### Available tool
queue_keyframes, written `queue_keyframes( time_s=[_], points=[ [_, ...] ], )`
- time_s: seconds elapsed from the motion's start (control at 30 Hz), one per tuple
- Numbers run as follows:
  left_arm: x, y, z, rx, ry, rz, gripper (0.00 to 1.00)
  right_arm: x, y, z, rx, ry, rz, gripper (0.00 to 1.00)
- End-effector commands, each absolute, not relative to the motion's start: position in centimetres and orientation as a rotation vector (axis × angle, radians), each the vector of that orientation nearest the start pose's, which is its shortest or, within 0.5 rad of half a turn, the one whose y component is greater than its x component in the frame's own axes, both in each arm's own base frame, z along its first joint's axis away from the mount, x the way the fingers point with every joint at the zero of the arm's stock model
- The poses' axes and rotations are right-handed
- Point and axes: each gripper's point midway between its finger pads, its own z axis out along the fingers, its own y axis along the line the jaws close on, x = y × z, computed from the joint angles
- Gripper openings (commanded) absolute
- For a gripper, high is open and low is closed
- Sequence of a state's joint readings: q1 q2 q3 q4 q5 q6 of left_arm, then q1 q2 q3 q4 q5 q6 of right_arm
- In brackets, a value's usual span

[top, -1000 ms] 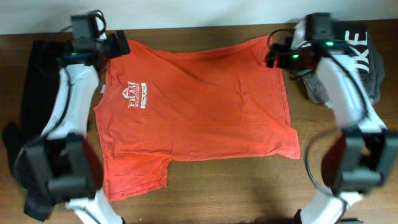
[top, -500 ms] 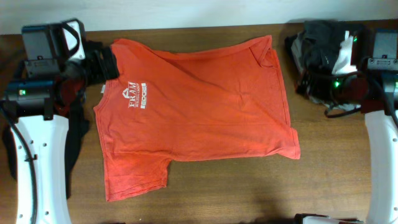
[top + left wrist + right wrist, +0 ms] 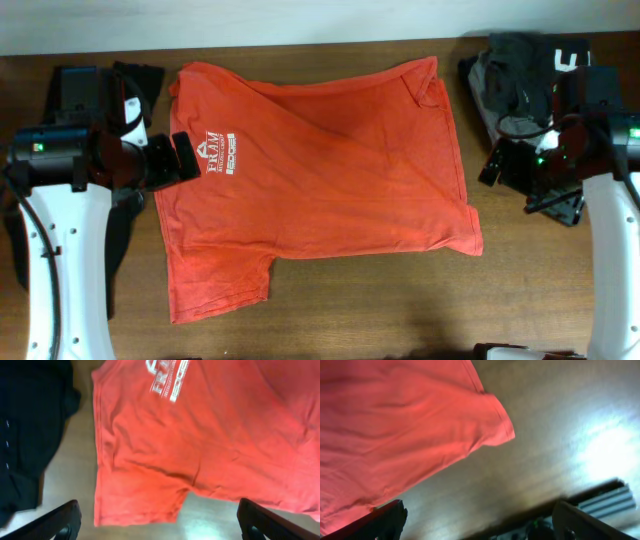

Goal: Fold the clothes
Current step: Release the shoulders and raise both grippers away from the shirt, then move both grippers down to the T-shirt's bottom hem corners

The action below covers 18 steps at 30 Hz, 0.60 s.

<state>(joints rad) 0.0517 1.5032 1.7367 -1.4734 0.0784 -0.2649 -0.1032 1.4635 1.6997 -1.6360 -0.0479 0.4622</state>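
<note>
Folding has begun. The orange-red short-sleeved cotton T-shirt lies spread flat and face up in the middle of the brown wooden table, its white chest lettering showing, the near sleeve out, the far side folded in and only soft wrinkles across the body. Every other fold on it is left to do. The long black garment lies loose along the table's left edge, and the dark grey white-lettered garment sits bunched at the far right corner, probably unfolded, though the heap is hard to read. The left gripper hangs above the shirt's edge by the lettering, jaws spread wide and empty. The right gripper hovers just off the opposite hem, likewise wide apart and holding nothing. No basket, bin or box is visible, so nothing is contained anywhere.
</note>
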Motion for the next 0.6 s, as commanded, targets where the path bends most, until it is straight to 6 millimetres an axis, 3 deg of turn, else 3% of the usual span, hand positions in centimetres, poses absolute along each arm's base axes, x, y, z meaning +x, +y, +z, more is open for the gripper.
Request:
queue_keyframes(
  time_s=[0.0, 0.3, 0.57],
  points=[
    [29.3, 0.0, 23.8, -0.574, 2.851, -0.172, 0.99, 24.4, -2.0, 22.9, 0.992, 2.898, 0.062, 0.96],
    [26.4, -0.4, 14.9, -0.905, 2.978, -0.161, 0.99, 23.3, -0.7, 14.0, 1.105, 3.007, 0.131, 0.95],
    [23.3, -2.6, 8.9, -0.831, 3.121, -0.184, 0.96, 21.9, -0.4, 9.5, 1.119, 3.054, 0.127, 0.95]
  ],
)
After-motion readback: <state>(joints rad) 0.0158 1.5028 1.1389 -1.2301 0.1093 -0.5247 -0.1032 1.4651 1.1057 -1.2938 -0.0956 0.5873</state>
